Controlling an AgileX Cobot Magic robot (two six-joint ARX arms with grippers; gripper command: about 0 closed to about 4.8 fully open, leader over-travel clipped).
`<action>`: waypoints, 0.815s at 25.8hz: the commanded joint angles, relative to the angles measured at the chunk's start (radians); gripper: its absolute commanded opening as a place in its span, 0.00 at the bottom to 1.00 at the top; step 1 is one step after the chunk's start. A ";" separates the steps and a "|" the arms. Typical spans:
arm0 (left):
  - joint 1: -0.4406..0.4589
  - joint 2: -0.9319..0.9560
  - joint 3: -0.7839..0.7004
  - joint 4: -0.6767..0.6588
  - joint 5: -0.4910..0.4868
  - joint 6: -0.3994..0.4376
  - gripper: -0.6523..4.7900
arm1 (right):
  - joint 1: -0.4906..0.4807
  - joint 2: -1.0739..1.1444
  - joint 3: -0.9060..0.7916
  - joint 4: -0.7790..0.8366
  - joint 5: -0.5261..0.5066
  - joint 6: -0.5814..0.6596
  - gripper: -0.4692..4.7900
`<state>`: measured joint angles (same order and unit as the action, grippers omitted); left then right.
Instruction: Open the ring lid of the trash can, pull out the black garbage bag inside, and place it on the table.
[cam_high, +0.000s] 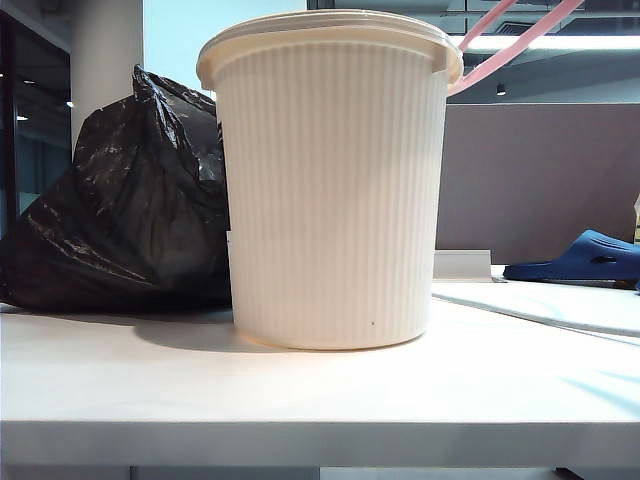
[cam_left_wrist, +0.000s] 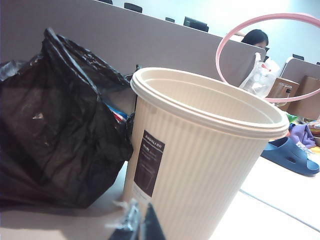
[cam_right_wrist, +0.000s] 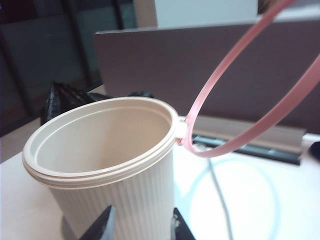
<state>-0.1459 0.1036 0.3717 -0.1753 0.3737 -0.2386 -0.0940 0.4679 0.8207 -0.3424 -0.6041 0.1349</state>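
Observation:
The cream ribbed trash can stands upright mid-table, and its inside shows bare. Its pale pink ring lid is swung up on its hinge at the right of the rim, standing above it. The black garbage bag lies crumpled on the table, left of the bin and against its wall. My left gripper is nearly shut, low beside the bin's label. My right gripper is partly open, its jaws apart in front of the bin's wall, holding nothing. Neither gripper appears in the exterior view.
A grey-brown partition runs behind the table. A blue slipper lies at the far right. A thin grey seam runs across the tabletop right of the bin. Behind the partition are a person and boxes.

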 joint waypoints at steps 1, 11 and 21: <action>0.000 -0.005 -0.011 0.042 0.005 -0.006 0.15 | 0.016 -0.059 -0.006 0.002 0.057 -0.032 0.36; 0.000 -0.006 -0.092 0.108 -0.023 -0.057 0.15 | 0.015 -0.220 -0.116 -0.013 0.093 -0.030 0.25; 0.000 -0.006 -0.214 0.149 -0.134 -0.031 0.15 | 0.015 -0.329 -0.241 -0.012 0.023 0.010 0.25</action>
<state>-0.1455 0.0975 0.1684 -0.0692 0.2504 -0.2783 -0.0788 0.1509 0.5877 -0.3733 -0.5777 0.1219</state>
